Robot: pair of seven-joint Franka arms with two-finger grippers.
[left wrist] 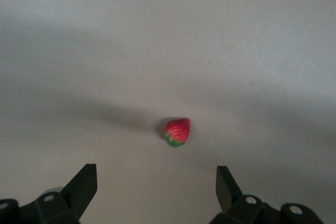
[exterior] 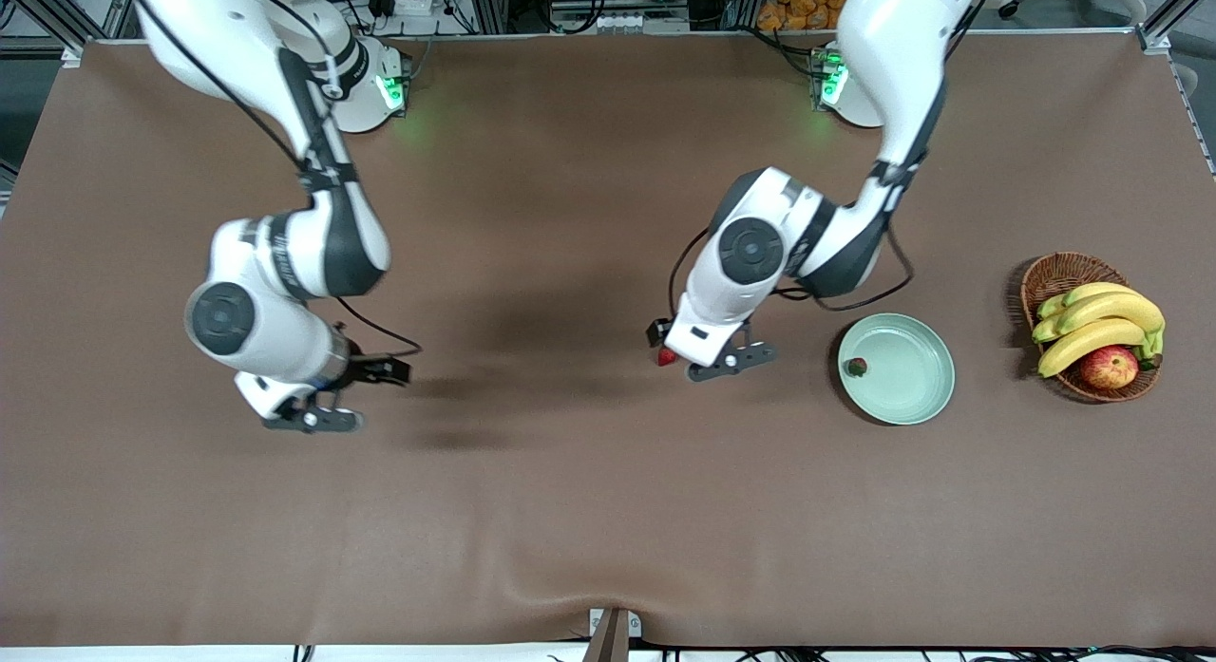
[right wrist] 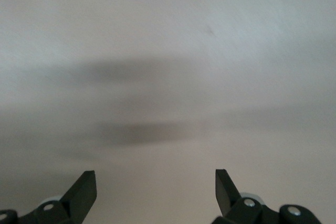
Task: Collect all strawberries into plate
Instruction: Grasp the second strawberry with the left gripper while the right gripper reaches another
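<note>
Over a loose strawberry, left hand wide, right hand wide, basket beside plate

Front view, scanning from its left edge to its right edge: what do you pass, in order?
right gripper → strawberry on the table → left gripper → strawberry in the plate → plate → basket of bananas and an apple

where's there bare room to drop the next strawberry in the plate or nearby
Most of the plate is bare; one strawberry sits near its rim toward the left arm's end. Bare cloth lies between plate and basket, which is crowded with bananas and an apple. Another strawberry lies under the open left gripper.
</note>
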